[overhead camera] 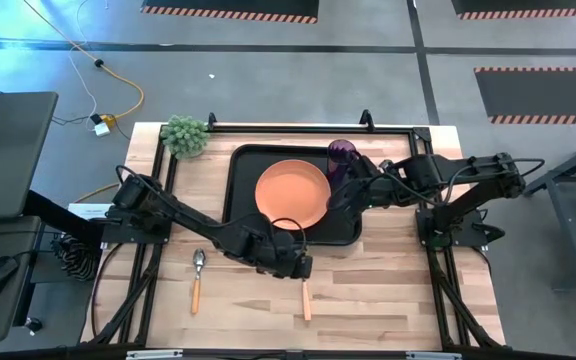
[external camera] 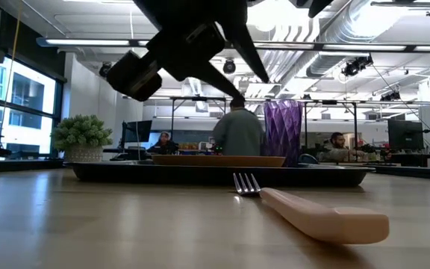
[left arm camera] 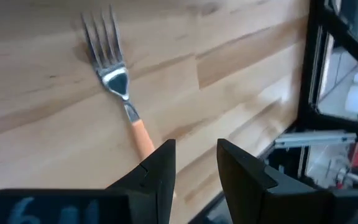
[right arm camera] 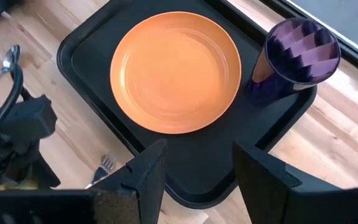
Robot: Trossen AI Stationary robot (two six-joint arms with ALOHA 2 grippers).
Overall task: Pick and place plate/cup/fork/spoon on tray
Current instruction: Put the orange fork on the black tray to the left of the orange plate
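Left gripper (left arm camera: 194, 165) with fingers apart and empty, above the fork (left arm camera: 118, 84) on the bare table (left arm camera: 241, 74), beside the tray (overhead camera: 240, 215).

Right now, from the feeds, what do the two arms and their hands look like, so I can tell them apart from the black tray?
Both arms are dark, jointed links with black cables looping alongside. The left hand ends in two chunky matte-black fingers with angular, squared tips; the right hand has the same blocky black pair. Blue-teal markings are visible at the base of the left hand's fingers. The tray is flatter, with rounded corners.
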